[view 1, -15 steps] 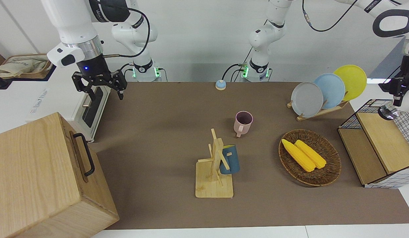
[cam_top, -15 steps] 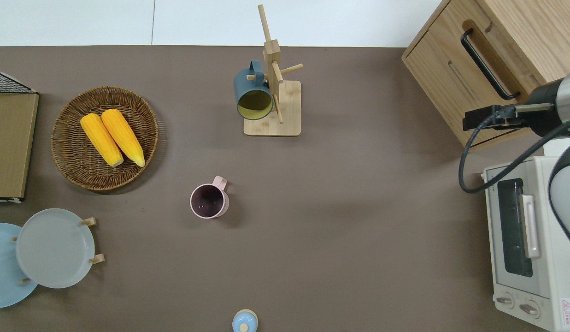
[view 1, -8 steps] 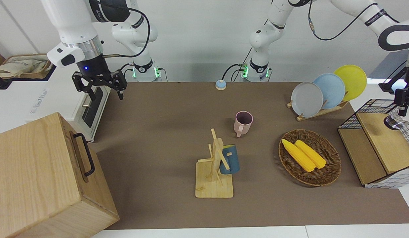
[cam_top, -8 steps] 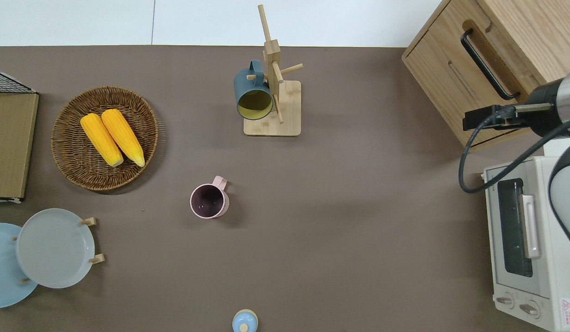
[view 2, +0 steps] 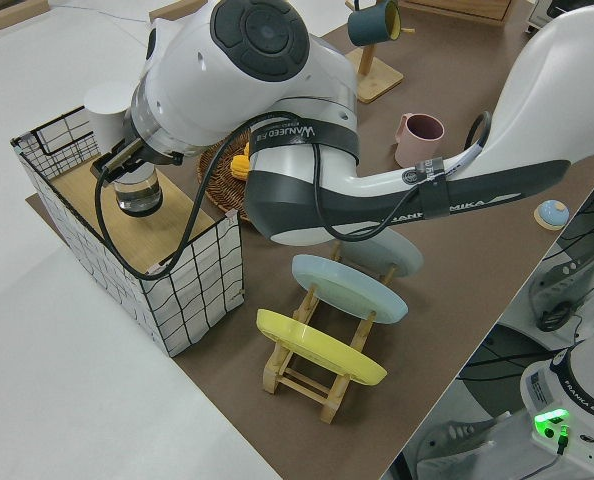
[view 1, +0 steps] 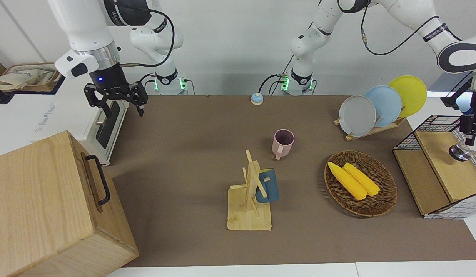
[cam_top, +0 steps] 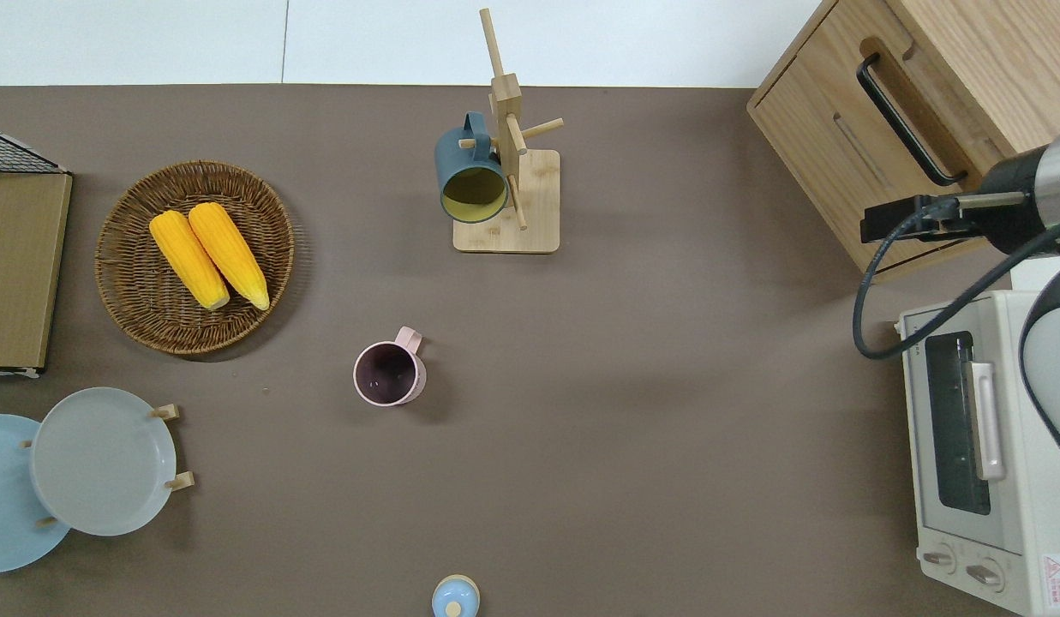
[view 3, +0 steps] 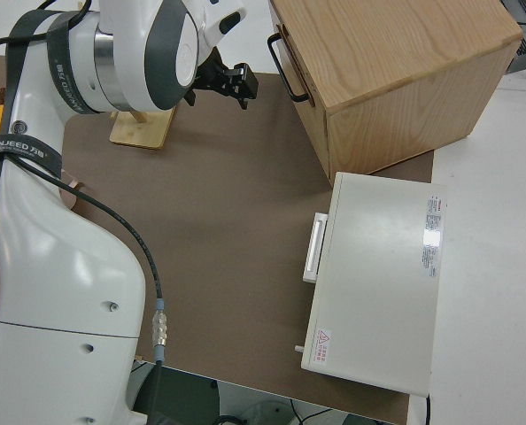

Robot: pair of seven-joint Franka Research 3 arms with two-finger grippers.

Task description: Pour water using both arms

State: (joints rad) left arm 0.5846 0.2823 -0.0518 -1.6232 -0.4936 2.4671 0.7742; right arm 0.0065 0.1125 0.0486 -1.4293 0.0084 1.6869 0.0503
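Front view shows the left black two-finger tool (view 1: 468,132) low inside the wire-grid basket with wooden shelf (view 1: 441,169), holding a white container with a clear lower end. The right tool (view 1: 121,110), fingers spread apart, is parked. A pink mug (view 1: 283,142) stands mid-tabletop.

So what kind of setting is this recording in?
Likely a lab bench staged as a mock kitchen: a toaster oven, a plate rack and a mug tree on a brown mat, flanked by two robot arms.
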